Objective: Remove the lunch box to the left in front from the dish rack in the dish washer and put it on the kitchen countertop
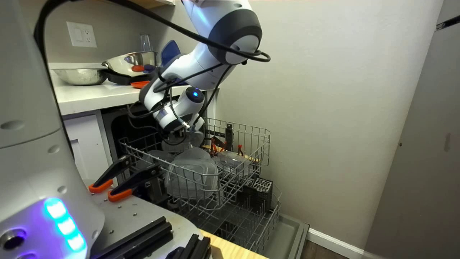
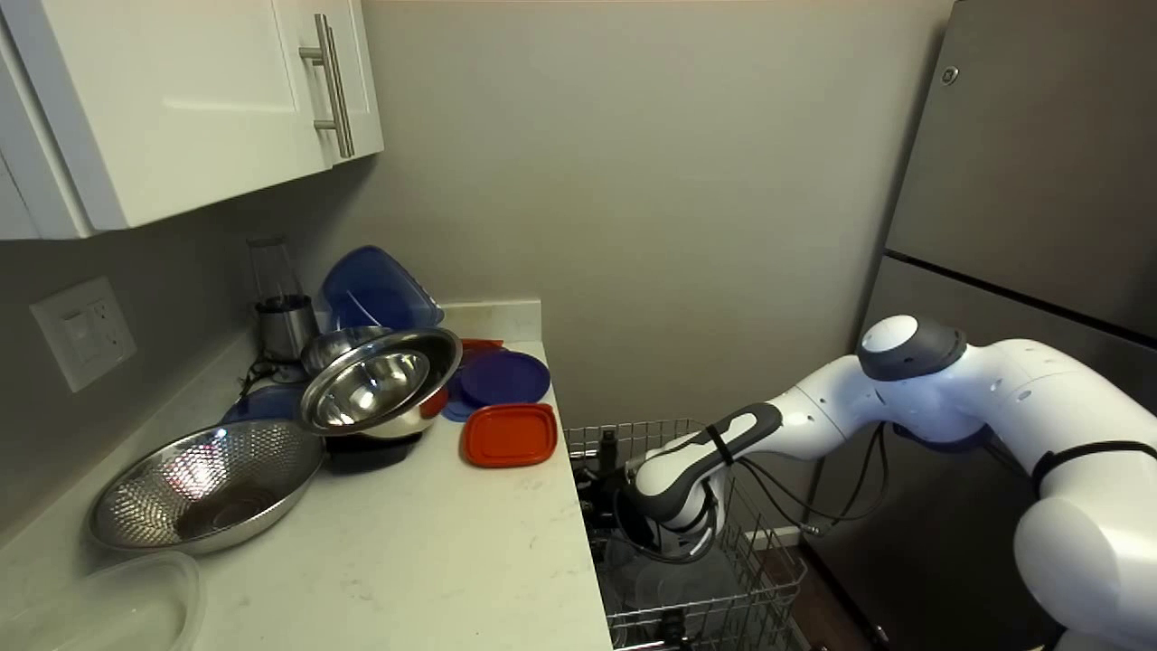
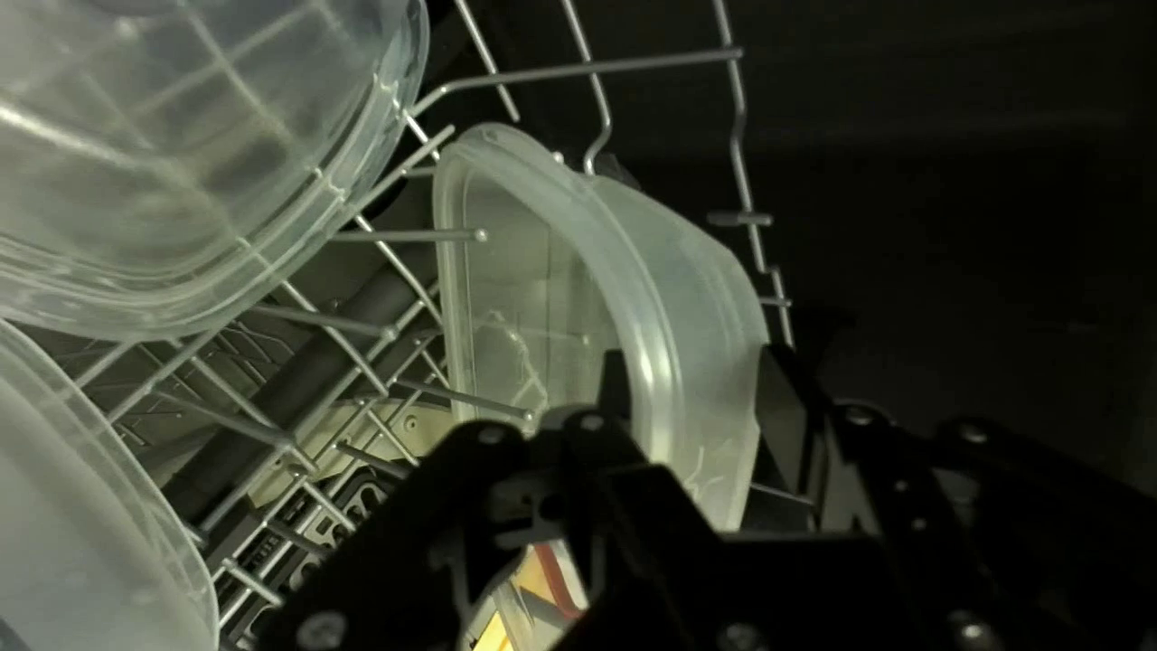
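Observation:
The lunch box (image 3: 714, 307), translucent and shallow, stands on its side in the wire dish rack (image 3: 362, 357) beside the dark dish washer cavity (image 3: 949, 226) in the wrist view. My gripper (image 3: 691, 357) is open around its near side: one finger at the rim side, the other outside the base, with a gap along that pad. Firm contact cannot be seen. In both exterior views the gripper is down in the dish rack (image 1: 258, 131) (image 2: 773, 592), its fingers mostly hidden, among overlapping clear containers. The kitchen countertop (image 1: 97, 95) (image 2: 470, 533) is left of the rack.
Clear containers (image 3: 226, 136) (image 1: 194, 180) fill the rack near the gripper. On the countertop are a colander (image 2: 217, 484), steel bowls (image 2: 380, 380), a red lid (image 2: 511, 436), blue lids (image 2: 504, 378) and a clear tub (image 2: 108, 601). The counter edge overhangs beside the arm.

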### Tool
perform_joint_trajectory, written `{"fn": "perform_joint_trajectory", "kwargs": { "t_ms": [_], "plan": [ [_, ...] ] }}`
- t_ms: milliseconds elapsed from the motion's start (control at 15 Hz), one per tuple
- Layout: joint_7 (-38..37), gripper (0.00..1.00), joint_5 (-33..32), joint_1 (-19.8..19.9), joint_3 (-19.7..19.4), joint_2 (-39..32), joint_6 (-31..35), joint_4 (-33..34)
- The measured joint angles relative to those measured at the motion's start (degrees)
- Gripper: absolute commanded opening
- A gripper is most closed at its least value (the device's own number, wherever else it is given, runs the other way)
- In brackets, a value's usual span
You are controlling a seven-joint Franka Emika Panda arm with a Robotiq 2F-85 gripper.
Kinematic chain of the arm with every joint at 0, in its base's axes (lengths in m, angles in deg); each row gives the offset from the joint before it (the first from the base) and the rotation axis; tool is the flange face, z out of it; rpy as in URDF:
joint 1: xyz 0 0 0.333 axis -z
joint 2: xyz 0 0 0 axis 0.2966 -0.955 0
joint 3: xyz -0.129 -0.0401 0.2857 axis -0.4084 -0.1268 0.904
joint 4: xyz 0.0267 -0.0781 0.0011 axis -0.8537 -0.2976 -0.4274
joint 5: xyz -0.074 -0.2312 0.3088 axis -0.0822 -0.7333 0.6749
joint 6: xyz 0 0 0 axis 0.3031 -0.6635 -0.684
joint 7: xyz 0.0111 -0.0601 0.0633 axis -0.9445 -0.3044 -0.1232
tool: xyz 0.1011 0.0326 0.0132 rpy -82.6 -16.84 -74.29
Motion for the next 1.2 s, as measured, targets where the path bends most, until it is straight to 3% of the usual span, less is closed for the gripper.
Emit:
{"fn": "perform_joint_trajectory", "kwargs": {
  "t_ms": [67,267,733,1200],
  "plan": [
    [-0.4,0.04,-0.5,0.0,-0.1,0.0,0.0,0.0],
    [-0.7,0.00,-1.1,0.0,-0.2,0.0,0.1,0.4],
    [5.9,0.02,5.5,-0.1,2.5,2.0,0.1,2.9],
    [7.3,0.02,7.0,0.0,3.7,5.2,0.1,2.9]
  ]
}}
